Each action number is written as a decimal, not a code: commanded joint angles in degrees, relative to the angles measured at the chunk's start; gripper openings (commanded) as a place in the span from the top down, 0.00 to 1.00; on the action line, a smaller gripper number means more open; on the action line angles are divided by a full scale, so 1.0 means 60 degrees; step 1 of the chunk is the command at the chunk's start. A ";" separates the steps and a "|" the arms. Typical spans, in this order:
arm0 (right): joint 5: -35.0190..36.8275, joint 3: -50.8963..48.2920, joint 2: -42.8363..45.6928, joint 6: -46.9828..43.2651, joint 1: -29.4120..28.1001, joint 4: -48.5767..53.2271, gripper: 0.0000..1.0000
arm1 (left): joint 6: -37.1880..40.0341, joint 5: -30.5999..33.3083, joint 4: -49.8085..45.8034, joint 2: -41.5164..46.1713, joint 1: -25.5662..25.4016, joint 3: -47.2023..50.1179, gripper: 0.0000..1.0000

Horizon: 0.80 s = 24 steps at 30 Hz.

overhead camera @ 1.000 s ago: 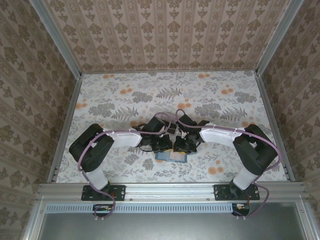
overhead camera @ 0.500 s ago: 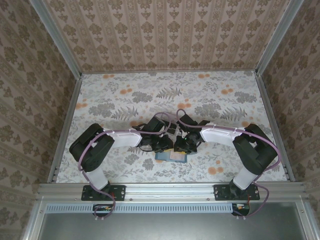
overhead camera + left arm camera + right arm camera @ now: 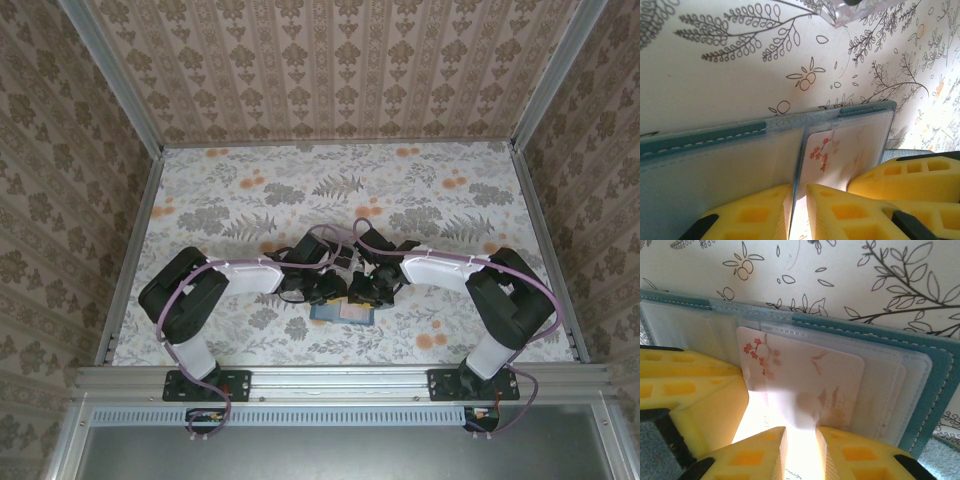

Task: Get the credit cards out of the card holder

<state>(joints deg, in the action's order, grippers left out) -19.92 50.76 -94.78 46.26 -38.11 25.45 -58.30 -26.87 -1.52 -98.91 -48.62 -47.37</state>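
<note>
Open card holder [image 3: 343, 313] lies flat at the near middle of the table, long axis left-right, between both arms. The pink card [image 3: 805, 370] is partly out of its pocket. The right gripper [image 3: 800, 440] is nearer, jaws narrowly parted, tips over the card (no pinch seen). Beside it the left gripper [image 3: 798, 206] straddles a leaf edge; grip: cannot tell.

Teal card holder [image 3: 875, 331] lies open, pale pink card [image 3: 805, 375] protruding from it.

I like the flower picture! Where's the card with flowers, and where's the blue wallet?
card [image 3: 805, 370]: right wrist view, its pink middle.
wallet [image 3: 940, 385]: right wrist view, its teal right edge.
</note>
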 commanded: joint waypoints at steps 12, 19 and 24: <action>0.0068 -0.0243 -0.0239 -0.0078 -0.0035 -0.0300 0.75 | -0.0553 -0.0868 0.1610 -0.0419 -0.0010 0.0344 0.75; -0.0110 -0.0391 -0.0325 0.0024 -0.0035 -0.0591 0.76 | -0.0959 -0.1143 0.2744 -0.0357 0.0034 0.0773 0.74; -0.0109 -0.0449 -0.0208 0.0053 -0.0032 -0.0631 0.79 | -0.1064 -0.1147 0.3034 -0.0288 0.0065 0.0978 0.79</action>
<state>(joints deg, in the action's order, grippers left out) -20.84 50.02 -94.56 46.30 -37.74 24.23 -62.48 -31.81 10.76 -99.37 -47.37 -42.35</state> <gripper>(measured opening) 0.212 0.225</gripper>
